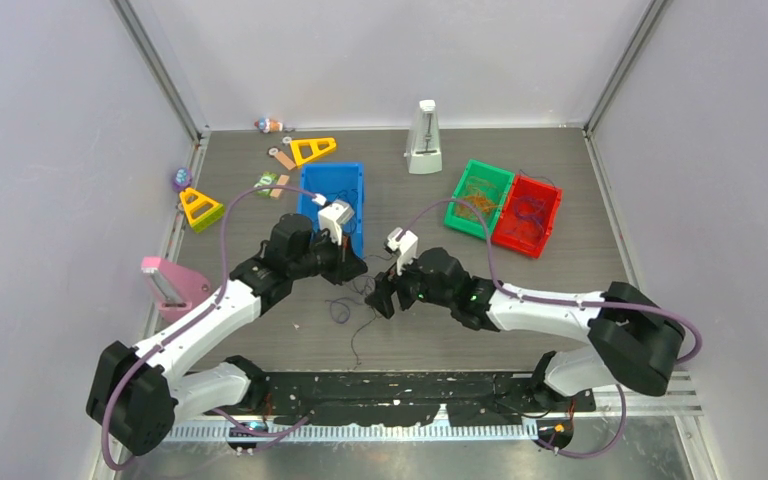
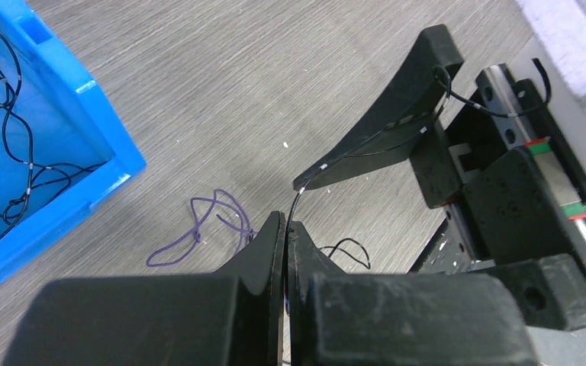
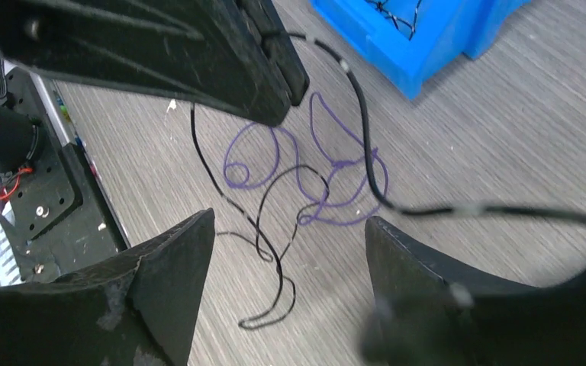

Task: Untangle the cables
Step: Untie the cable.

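My left gripper [image 2: 286, 226] is shut on a thin black cable [image 2: 299, 198] with white marks. That cable runs on to my right gripper [image 3: 288, 229] and drapes over its right finger [image 3: 427, 267]. My right gripper is open, with nothing between its jaws. Both grippers hover close together over the table's near middle, the left [image 1: 358, 272] above the right [image 1: 384, 300]. Under them a purple cable [image 3: 341, 164] lies in loose loops, crossed by another loose black strand [image 3: 278, 263]. The purple cable also shows in the left wrist view [image 2: 198, 229] and the top view [image 1: 338, 310].
A blue bin [image 1: 358, 205] holding black cables stands just behind my left gripper. A green bin [image 1: 480, 195] and a red bin [image 1: 530, 215] with cables stand at the back right. A metronome [image 1: 423, 140], yellow triangles [image 1: 200, 208] and a pink object [image 1: 170, 285] lie around.
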{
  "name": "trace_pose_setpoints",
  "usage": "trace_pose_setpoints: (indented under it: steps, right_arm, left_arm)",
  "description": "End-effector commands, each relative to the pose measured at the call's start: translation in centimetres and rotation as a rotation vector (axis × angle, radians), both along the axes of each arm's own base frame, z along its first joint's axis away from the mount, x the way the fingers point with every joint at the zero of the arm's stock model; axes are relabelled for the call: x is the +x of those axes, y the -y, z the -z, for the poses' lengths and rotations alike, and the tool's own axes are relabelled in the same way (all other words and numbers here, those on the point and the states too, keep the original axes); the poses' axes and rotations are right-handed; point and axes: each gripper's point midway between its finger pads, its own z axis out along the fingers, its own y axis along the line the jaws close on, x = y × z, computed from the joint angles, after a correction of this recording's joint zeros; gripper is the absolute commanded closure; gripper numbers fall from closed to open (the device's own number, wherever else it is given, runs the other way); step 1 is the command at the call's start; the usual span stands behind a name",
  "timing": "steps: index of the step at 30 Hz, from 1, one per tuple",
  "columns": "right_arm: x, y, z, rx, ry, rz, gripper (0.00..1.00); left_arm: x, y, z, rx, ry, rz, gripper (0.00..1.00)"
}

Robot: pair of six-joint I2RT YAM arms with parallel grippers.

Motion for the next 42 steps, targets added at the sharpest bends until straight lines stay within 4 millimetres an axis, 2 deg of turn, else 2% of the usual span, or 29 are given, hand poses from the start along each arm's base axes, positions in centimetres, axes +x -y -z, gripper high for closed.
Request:
trace_pose_setpoints:
  steps: [1,9,11,12,13,15,16,17,18,20,22,23,24,25,26,27,28,29,30,32,35,37,42]
  right_arm:
    - [1.5,-2.3,-2.7,0.072,0.094,0.013,0.24]
    - [0.0,-3.2,-0.9,0.028,0.065,-0.011,0.25]
    - [0.3,-2.6,-0.1,0.0,0.057,0.025,0.33]
    - [0.4,-2.4,-0.2,-0.003,0.06,0.041,0.42]
    - [0.7,-2.0,-0.3,-0.007,0.068,0.062,0.46]
    - [1.1,-1.6,-0.3,-0.022,0.075,0.09,0.7]
    - [1.2,-1.3,0.0,-0.042,0.071,0.101,0.78]
    - [1.7,-1.2,-0.2,-0.047,0.073,0.132,0.9]
    - [1.8,-0.9,0.1,-0.059,0.057,0.152,0.93]
    - [2.0,-0.5,-0.1,-0.049,0.051,0.182,0.94]
    - [1.7,0.5,0.0,-0.029,0.041,0.207,0.95]
    - [1.7,0.8,-0.8,0.003,0.041,0.22,0.95]
    - [1.7,1.6,-0.4,0.0,0.034,0.235,0.95]
    - [1.7,2.0,-1.4,0.033,0.034,0.251,0.95]
    - [1.6,2.9,-0.9,0.026,0.022,0.265,0.95]
    - [1.5,3.4,-1.6,0.051,0.016,0.272,0.95]
    - [1.4,4.1,-1.3,0.054,0.003,0.275,0.95]
    - [1.2,4.6,-2.8,0.101,0.011,0.28,0.95]
    - [1.2,5.3,-2.3,0.096,-0.002,0.287,0.95]
    - [1.2,6.5,-3.6,0.135,0.004,0.305,0.94]
    - [1.2,7.9,-3.7,0.121,-0.001,0.321,0.95]
    - [1.4,8.6,-3.8,0.121,0.002,0.33,0.95]
    - [1.4,8.7,-4.0,0.124,0.004,0.33,0.95]
  left_arm:
    - [0.4,1.3,-2.8,-0.067,0.048,0.028,1.0]
    - [0.5,1.4,-2.9,-0.074,0.043,0.03,1.0]
    - [0.5,1.4,-2.8,-0.074,0.04,0.029,1.0]
    - [0.4,1.4,-2.8,-0.074,0.04,0.03,1.0]
    - [0.4,1.4,-2.8,-0.076,0.04,0.029,1.0]
    - [0.2,1.5,-2.9,-0.084,0.043,0.038,0.99]
    - [0.2,1.7,-3.1,-0.097,0.047,0.044,0.94]
    - [0.1,1.9,-3.2,-0.116,0.048,0.048,0.87]
    - [-0.2,2.0,-3.4,-0.137,0.04,0.052,0.79]
    - [0.0,2.2,-4.4,-0.176,0.066,0.049,0.59]
    - [0.2,1.7,-4.4,-0.169,0.075,0.015,0.38]
    - [0.4,1.3,-4.2,-0.157,0.077,-0.009,0.3]
    - [0.6,0.8,-4.0,-0.144,0.078,-0.034,0.25]
    - [0.8,0.3,-3.8,-0.131,0.076,-0.053,0.22]
    - [0.9,-0.2,-3.3,-0.115,0.067,-0.07,0.2]
    - [1.0,-0.7,-3.0,-0.099,0.063,-0.087,0.19]
    - [1.1,-1.1,-2.8,-0.086,0.063,-0.104,0.18]
    - [1.3,-1.5,-2.4,-0.07,0.062,-0.117,0.18]
    - [1.3,-1.7,-2.1,-0.055,0.063,-0.12,0.18]
    - [1.4,-2.1,-1.2,-0.013,0.052,-0.122,0.19]
    - [1.4,-2.6,0.8,0.093,-0.011,-0.11,0.23]
    - [1.4,-3.2,2.4,0.176,-0.057,-0.111,0.26]
    - [0.7,-2.4,4.3,0.306,-0.092,-0.066,0.25]
